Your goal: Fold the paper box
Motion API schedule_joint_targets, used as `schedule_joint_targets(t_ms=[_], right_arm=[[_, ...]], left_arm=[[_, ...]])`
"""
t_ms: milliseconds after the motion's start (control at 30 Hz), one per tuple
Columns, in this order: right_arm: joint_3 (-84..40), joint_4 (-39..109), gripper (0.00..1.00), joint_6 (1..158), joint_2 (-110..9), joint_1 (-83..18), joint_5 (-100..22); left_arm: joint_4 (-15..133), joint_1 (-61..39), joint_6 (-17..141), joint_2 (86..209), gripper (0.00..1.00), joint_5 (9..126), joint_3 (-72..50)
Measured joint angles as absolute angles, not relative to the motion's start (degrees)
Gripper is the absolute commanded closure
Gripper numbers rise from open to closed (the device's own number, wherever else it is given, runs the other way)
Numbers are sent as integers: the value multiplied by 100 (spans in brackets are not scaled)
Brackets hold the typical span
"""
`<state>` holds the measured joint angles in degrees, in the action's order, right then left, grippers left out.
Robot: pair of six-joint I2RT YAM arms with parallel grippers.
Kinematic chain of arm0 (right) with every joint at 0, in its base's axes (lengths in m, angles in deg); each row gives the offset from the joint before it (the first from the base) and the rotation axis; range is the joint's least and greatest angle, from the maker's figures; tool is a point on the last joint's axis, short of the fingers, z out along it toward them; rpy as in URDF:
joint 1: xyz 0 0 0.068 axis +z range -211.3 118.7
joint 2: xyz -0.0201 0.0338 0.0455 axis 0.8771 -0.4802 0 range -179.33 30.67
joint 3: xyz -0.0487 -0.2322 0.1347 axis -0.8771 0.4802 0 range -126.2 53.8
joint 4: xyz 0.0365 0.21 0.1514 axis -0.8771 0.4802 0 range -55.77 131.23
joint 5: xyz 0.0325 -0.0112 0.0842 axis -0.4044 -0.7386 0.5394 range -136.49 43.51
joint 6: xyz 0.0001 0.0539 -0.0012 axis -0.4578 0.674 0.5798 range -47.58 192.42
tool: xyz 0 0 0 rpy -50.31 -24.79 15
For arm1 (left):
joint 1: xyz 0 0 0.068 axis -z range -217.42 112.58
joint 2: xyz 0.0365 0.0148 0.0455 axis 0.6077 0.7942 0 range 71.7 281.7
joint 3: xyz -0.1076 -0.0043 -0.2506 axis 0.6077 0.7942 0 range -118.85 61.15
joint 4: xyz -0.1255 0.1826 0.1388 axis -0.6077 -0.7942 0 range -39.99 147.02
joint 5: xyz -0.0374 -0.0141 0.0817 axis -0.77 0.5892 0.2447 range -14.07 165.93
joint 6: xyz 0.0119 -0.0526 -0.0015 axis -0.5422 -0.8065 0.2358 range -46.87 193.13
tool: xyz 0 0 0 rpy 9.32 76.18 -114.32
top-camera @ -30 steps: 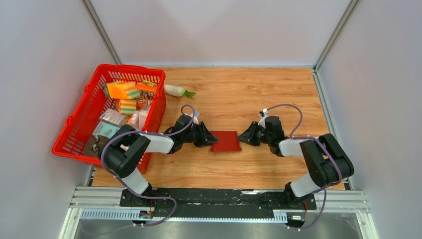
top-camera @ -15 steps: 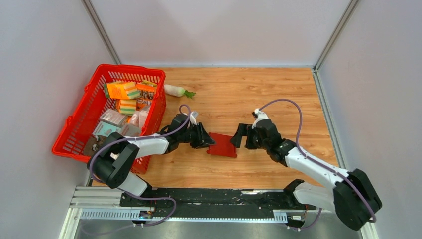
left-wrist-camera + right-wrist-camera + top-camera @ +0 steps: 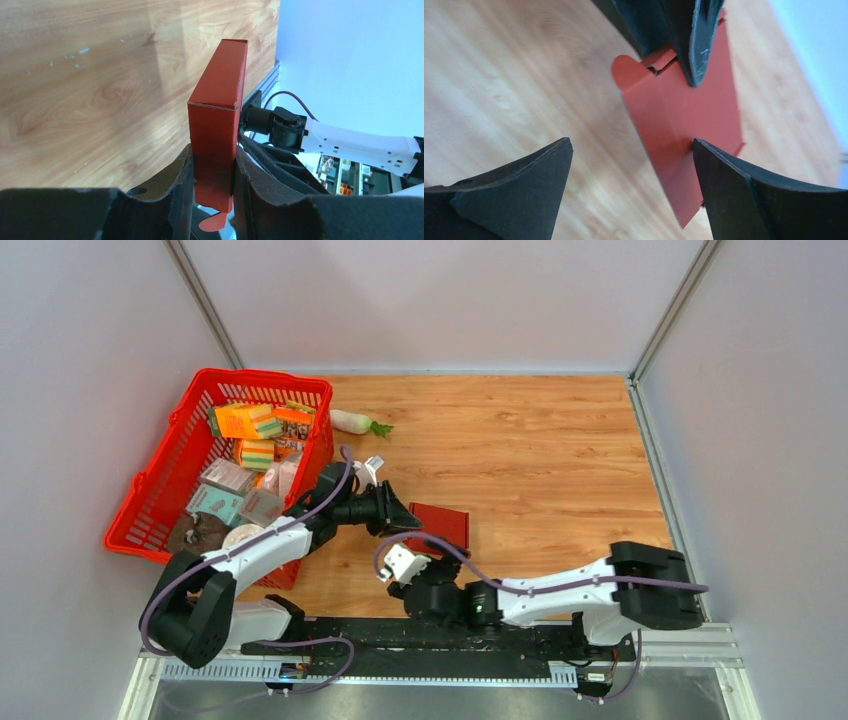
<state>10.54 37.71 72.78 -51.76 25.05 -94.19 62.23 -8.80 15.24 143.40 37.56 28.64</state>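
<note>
The paper box (image 3: 441,523) is a dark red, flat, closed cardboard shape, clamped at its left end by my left gripper (image 3: 397,516) and held over the wooden table. In the left wrist view the paper box (image 3: 219,95) stands on edge between the two fingers of the left gripper (image 3: 212,172), and a rounded tab pokes out behind them. My right gripper (image 3: 418,560) lies low at the near side, just below the box, open. In the right wrist view the paper box (image 3: 684,115) covers only the right part of the gap ahead of the right gripper (image 3: 631,145), touching neither finger, with the left gripper's fingers (image 3: 694,35) above.
A red mesh basket (image 3: 160,502) full of packets stands at the left, close behind the left arm. A white radish (image 3: 352,421) lies at the back beside it. The right arm stretches leftward along the table's near edge. Grey walls close in the sides and back.
The right gripper has let go of the box's right end, opened wide and swung round to the near side under the box. The left gripper has drawn the box slightly left and tilted it.
</note>
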Motion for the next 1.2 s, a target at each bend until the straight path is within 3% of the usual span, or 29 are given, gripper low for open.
schedule_joint_targets(t_ms=[267, 333, 400, 600, 733, 933, 1200], right_arm=[[990, 2241, 13, 5732, -6492, 2756, -11594], [1040, 1844, 21, 5507, -6488, 2767, -11880], [1104, 1516, 35, 5319, -6483, 2773, -12005], [1464, 814, 56, 4963, -6405, 2841, -11900], [1591, 790, 65, 4862, -6212, 2839, -11684], [1609, 1476, 70, 5614, -5631, 2723, -11085], [1609, 3194, 72, 7415, -4693, 1923, -9902]], left_arm=[[6068, -943, 1385, 13864, 74, 3430, 3211], [6054, -954, 1363, 13818, 74, 3373, 3277], [6063, -963, 1306, 13800, 74, 3316, 3323], [6286, -976, 1155, 13776, 68, 3146, 3336], [6323, -974, 976, 13763, 56, 3120, 3338], [5941, -978, 1363, 13337, 36, 3581, 3329], [4291, -1016, 2558, 11818, 33, 4973, 3237]])
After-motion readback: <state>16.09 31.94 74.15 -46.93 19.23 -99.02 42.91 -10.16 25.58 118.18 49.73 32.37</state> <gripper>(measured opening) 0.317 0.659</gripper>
